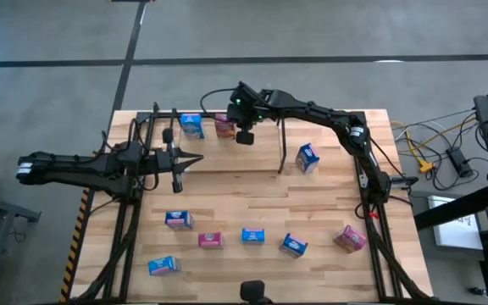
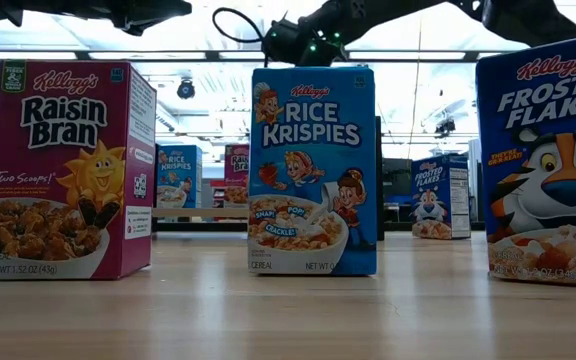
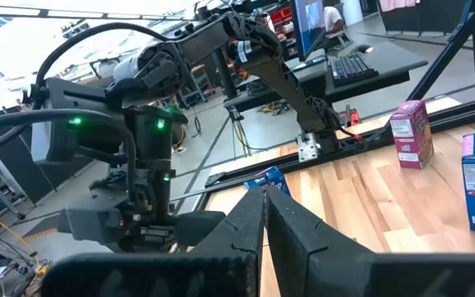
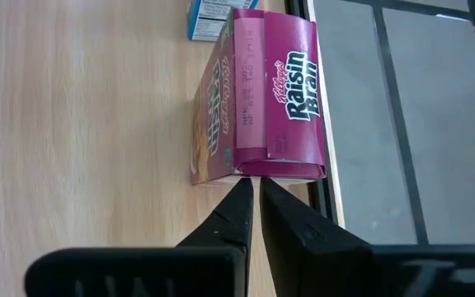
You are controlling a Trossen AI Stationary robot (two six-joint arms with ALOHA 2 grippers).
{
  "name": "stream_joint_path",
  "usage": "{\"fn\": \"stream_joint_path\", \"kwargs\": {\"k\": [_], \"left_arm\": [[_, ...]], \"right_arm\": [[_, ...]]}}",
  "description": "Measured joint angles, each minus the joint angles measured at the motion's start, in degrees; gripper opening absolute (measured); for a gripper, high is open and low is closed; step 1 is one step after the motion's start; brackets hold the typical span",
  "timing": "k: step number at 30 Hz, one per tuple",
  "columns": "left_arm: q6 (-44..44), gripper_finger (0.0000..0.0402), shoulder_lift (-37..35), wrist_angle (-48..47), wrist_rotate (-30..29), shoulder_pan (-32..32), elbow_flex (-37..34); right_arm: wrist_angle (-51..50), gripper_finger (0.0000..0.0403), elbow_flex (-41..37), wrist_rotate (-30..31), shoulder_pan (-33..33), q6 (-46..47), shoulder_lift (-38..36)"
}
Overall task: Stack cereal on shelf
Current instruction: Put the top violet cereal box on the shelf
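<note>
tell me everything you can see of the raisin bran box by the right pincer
The Raisin Bran box is a small magenta cardboard carton with white lettering and a paler pink strip along its top flap. It stands on the pale wood at the table's far edge, inside the shelf, beside a blue box. The right pincer, shut, meets its top edge; whether it grips the flap is unclear.

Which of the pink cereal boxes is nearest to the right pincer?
The Raisin Bran box at the shelf, beside a blue box. The shut right pincer hangs just over it; the other pink boxes stand in the front row.
</note>
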Motion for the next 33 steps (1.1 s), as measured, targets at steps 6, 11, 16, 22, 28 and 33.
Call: {"fn": "stream_joint_path", "kwargs": {"k": [6,11,16,22,28,33], "left_arm": [[0.0,0.0,0.01,-0.02,0.0,-0.02,0.0],[0.0,0.0,0.0,-0.04,0.0,-0.02,0.0],[0.0,0.0,0.01,-0.38,0.0,-0.02,0.0],[0.07,0.0,0.0,-0.37,-0.02,-0.01,0.0],[0.2,0.0,0.0,-0.35,-0.01,-0.02,0.0],[0.2,0.0,0.02,-0.35,-0.01,0.0,0.0]], "right_arm": [[-0.05,0.0016,0.09,0.11,-0.15,-0.15,0.04],[-1.81,0.0016,0.17,-0.36,-0.11,1.03,-0.72],[-7.19,0.0016,0.22,-9.64,0.15,2.56,-1.57],[2.66,0.0016,0.13,-13.64,0.97,3.8,-1.57],[21.38,0.0016,-1.46,-13.59,1.03,7.38,-1.02],[28.24,0.0016,-1.68,-13.26,0.87,10.13,1.58]]}}
